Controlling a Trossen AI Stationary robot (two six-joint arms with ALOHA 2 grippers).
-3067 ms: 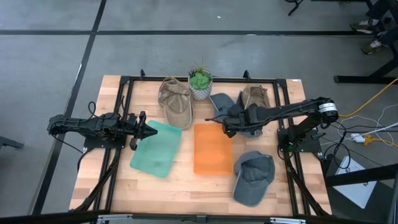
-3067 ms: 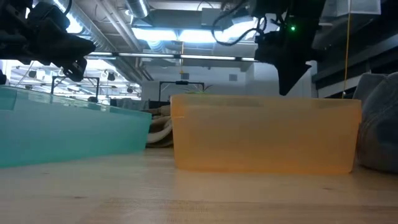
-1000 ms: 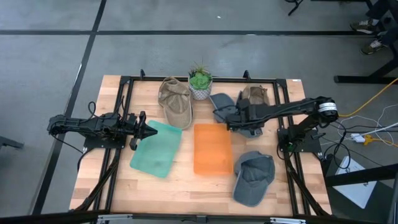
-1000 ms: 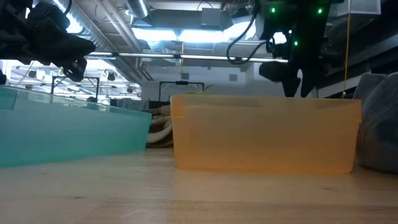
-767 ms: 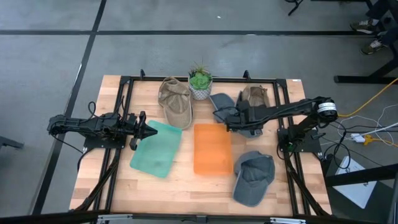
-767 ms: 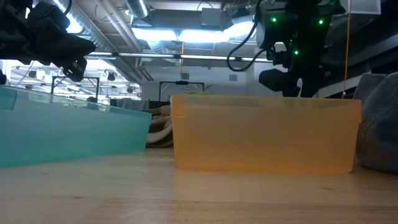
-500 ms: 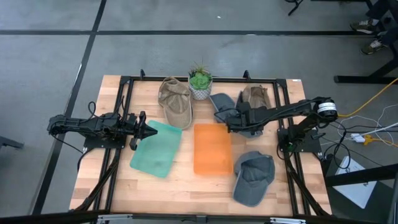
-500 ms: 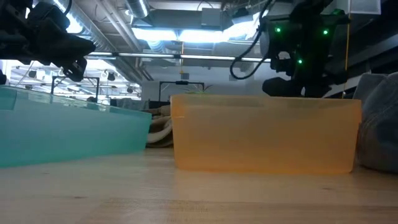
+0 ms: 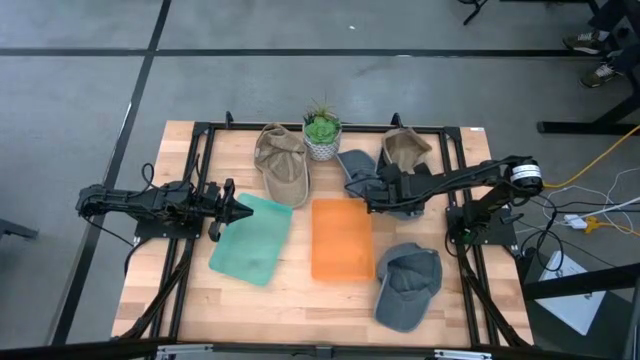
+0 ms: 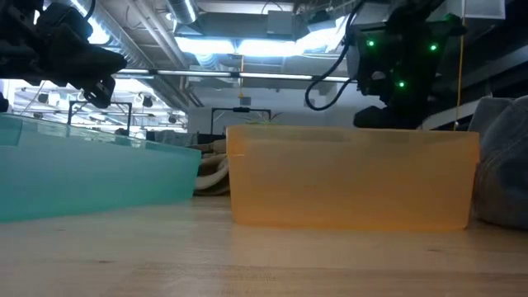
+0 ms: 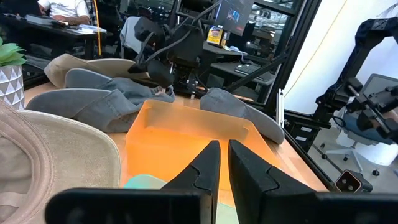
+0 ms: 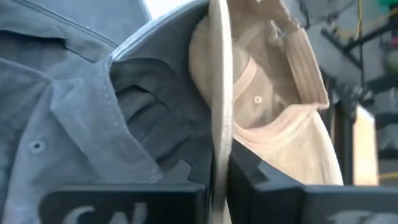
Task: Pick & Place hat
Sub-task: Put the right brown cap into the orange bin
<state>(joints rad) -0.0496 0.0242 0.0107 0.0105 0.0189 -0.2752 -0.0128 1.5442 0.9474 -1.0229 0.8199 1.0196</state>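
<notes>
The right gripper [image 9: 372, 197] pinches the tan cap [image 9: 404, 152] by its brim at two o'clock. The orange bin [image 9: 341, 240] and teal bin [image 9: 251, 239] appear empty. The left gripper's [image 9: 243, 210] fingers are closed on nothing.

You get even, soft light from above in the high view, with only faint shadows on the table [image 9: 300, 290]. In the low view the ceiling lights [image 10: 247, 45] glare brightly, so the arm [image 10: 400, 62] reads as a dark silhouette, and the orange bin [image 10: 351, 177] glows, slightly soft. The right wrist view is very close and blurred on the tan cap [image 12: 273, 93]. The left wrist view is bright, with a washed-out window behind.
</notes>
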